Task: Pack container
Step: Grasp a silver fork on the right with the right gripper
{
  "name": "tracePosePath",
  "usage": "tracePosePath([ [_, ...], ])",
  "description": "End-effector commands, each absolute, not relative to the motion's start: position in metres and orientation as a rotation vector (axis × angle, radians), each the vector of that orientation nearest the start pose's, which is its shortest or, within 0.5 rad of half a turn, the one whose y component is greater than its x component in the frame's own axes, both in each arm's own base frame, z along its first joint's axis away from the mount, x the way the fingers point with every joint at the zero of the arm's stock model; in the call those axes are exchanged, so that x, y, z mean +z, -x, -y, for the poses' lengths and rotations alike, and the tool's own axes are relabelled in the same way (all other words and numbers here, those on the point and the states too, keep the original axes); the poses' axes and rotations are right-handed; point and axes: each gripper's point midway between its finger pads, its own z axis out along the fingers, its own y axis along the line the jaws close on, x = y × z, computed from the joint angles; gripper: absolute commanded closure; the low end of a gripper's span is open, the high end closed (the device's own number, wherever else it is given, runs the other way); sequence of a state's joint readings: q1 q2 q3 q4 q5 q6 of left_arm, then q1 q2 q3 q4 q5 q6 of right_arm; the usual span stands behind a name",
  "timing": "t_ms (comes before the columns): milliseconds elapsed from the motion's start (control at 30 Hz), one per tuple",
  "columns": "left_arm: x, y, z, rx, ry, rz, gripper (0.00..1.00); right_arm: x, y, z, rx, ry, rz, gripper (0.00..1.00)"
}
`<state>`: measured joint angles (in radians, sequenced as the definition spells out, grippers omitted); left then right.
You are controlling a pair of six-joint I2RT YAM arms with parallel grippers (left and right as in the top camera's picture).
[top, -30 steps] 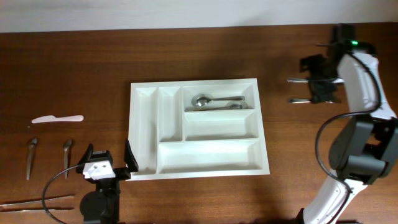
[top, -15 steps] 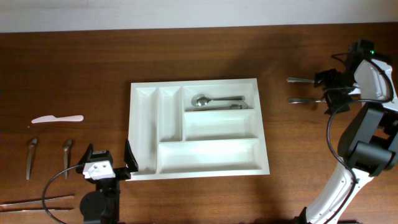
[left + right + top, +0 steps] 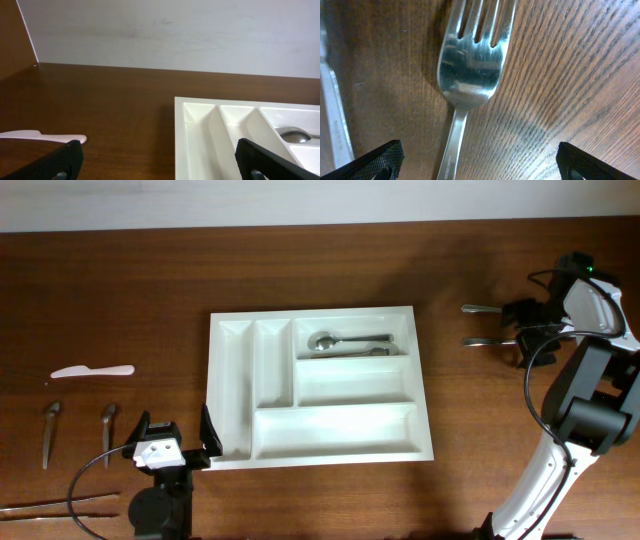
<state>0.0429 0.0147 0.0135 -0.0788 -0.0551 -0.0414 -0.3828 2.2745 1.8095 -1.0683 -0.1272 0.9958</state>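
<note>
The container (image 3: 335,430), a smooth white plastic tray, sits in the middle of the grainy brown wood table (image 3: 560,75). Shiny spoons (image 3: 345,340) lie in its top wide slot. The right gripper (image 3: 477,162) is spread wide over a shiny metal fork (image 3: 470,65). The left gripper (image 3: 162,162) is spread wide too. Since a second ago the right arm has moved a little, and the tray has stayed put.

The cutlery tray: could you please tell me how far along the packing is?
Done: two spoons lie in the tray, upper wide compartment. In hand: the open right gripper is over a fork on the table. Left: that fork, the white knife and the small utensils.
</note>
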Motion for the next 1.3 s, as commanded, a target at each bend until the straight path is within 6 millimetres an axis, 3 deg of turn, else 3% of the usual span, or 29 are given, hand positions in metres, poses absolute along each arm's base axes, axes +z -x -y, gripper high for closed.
tracePosePath([
  [0,0.157,-0.245,-0.020,0.058,0.093,-1.644,0.01,0.008,-0.419,0.154,0.141,-2.016,-2.405,0.01],
  [900,0.157,-0.245,-0.020,0.058,0.093,-1.644,0.01,-0.016,-0.406,0.159,0.029,-2.055,-2.444,0.00],
  [1267,0.157,-0.245,-0.020,0.058,0.093,-1.644,0.01,-0.016,-0.416,0.158,0.087,-2.035,-2.423,0.59],
])
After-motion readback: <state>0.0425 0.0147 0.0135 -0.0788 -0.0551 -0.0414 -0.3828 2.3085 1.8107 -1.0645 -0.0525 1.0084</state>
